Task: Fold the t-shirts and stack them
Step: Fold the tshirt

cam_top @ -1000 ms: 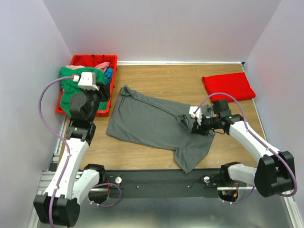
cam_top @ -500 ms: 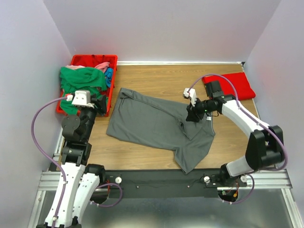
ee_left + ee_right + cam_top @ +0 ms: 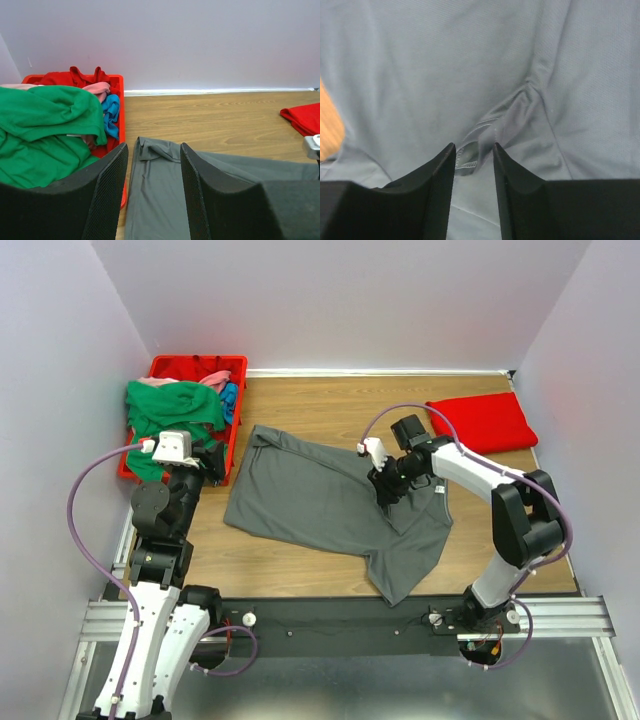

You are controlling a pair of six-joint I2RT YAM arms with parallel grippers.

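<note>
A dark grey t-shirt point(image 3: 320, 505) lies spread flat mid-table, also in the left wrist view point(image 3: 160, 200). My right gripper point(image 3: 385, 488) is low over its right middle. Its jaws stand a little apart, with a raised fold of grey cloth point(image 3: 485, 145) between the tips point(image 3: 474, 147). A folded bright red t-shirt point(image 3: 482, 420) lies at the back right. Green point(image 3: 170, 405), pink point(image 3: 215, 377) and blue point(image 3: 230, 395) shirts are heaped in the red bin point(image 3: 200, 361). My left gripper point(image 3: 208, 465) is open and empty by the bin point(image 3: 154, 150).
The red bin stands at the back left against the wall, with the green shirt spilling over its near rim. White walls close in the table on three sides. Bare wood shows between the grey shirt and the back wall point(image 3: 340, 405).
My right gripper has moved left and back across the grey shirt, from its right sleeve area to its middle. My left arm pulled back from the bin a second ago and has stayed still since.
</note>
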